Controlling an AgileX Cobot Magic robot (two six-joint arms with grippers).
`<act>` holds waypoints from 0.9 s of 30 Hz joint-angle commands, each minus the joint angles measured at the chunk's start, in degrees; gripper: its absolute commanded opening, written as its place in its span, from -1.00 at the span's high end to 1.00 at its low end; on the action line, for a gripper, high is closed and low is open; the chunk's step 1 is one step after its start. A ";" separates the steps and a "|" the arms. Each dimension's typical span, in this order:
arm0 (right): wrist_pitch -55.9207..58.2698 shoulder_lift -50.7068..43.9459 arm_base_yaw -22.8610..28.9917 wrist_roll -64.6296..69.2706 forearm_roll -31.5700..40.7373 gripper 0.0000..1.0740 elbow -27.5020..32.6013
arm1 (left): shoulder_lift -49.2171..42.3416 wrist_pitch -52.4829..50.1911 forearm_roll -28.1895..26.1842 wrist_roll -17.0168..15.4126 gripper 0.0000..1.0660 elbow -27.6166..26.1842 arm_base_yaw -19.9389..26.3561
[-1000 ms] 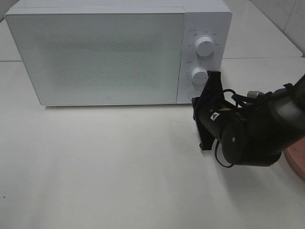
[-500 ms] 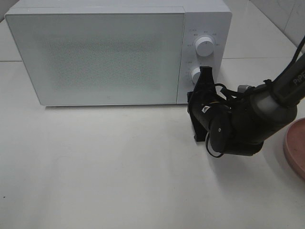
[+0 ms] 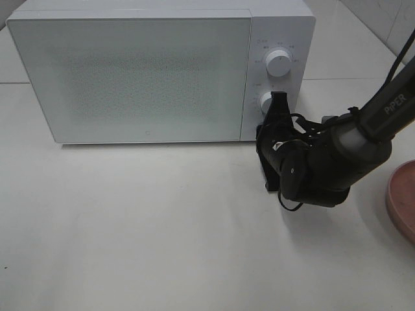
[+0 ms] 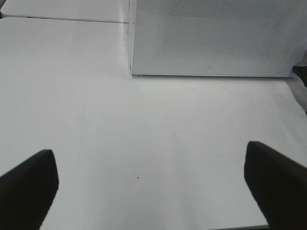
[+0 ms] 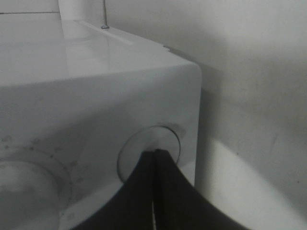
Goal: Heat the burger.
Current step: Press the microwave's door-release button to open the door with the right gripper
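Left side: the left end effector (image 4: 149,163) is hovering over bare table (image 3: 130,227), jaws standing wide apart and carrying nothing. I am leaving it parked there.

Centre: the white microwave (image 3: 130,71) is sitting at the back of the table with its speckled door (image 3: 136,78) shut. The burger is not showing in any view. I cannot tell whether it is behind that door, since the panel is not letting me see through.

Control panel: an upper knob (image 3: 279,63) and a lower knob (image 3: 266,102) are stacked on the microwave's right side, with a round button (image 5: 151,143) beneath them. The right end effector (image 5: 154,152) is fully closed, empty, with its paired tips appearing to touch the middle of that button.

Judgement: I am reading the step in hand as pressing this button, probably the door release. To do it well I am planning to keep the tips centred on the button face, where they are already sitting, then push straight in. I am watching that the arm is not nudging the lower knob just above.

Right side: a pink plate (image 3: 402,201) is lying at the table's edge, partly cut off by the frame.

Surroundings: the table is white, matte and lightly scuffed. A pale tiled wall (image 3: 382,19) is showing at the far right corner.
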 commanded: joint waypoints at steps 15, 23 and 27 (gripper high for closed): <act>-1.32 -0.23 -2.18 -3.55 -0.17 1.00 -2.46 | -1.38 -0.57 -0.46 -0.06 -0.83 0.29 -0.17; -5.10 -0.23 -2.81 -3.61 -0.34 1.00 -4.81 | -1.38 -0.57 -0.46 -0.06 -0.83 0.29 -0.17; -9.40 -0.23 -3.32 -4.01 -0.23 1.00 -6.53 | -1.38 -0.57 -0.46 -0.06 -0.83 0.29 -0.17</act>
